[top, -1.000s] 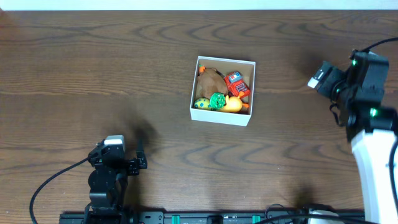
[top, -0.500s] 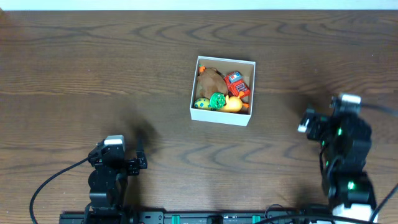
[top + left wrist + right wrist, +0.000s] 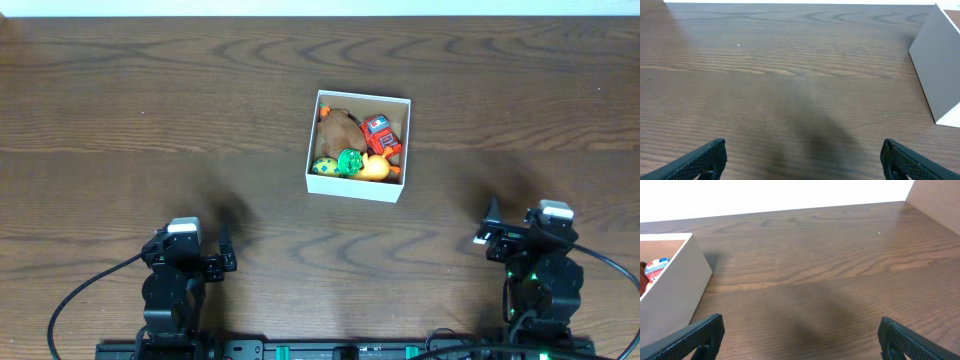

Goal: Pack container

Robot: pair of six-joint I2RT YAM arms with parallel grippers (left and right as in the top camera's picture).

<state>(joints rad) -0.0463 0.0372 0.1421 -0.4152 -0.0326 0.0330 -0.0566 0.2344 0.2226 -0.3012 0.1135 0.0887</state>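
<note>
Container (image 3: 356,187) unmoved, toys (image 3: 352,142) inside, right arm (image 3: 540,272) now retracted

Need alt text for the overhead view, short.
A small white container sits mid-way across a dark wooden table, holding small toys, among them a brown plush and a red toy. The left arm and right arm sit at the near edge, away from it.

Left wrist view: the container (image 3: 939,65) is cropped by the right edge, its contents hidden. Right wrist view: the left edge cuts it and a red toy (image 3: 654,270). Overhead, a brown toy (image 3: 340,128) is too small to identify.
</note>
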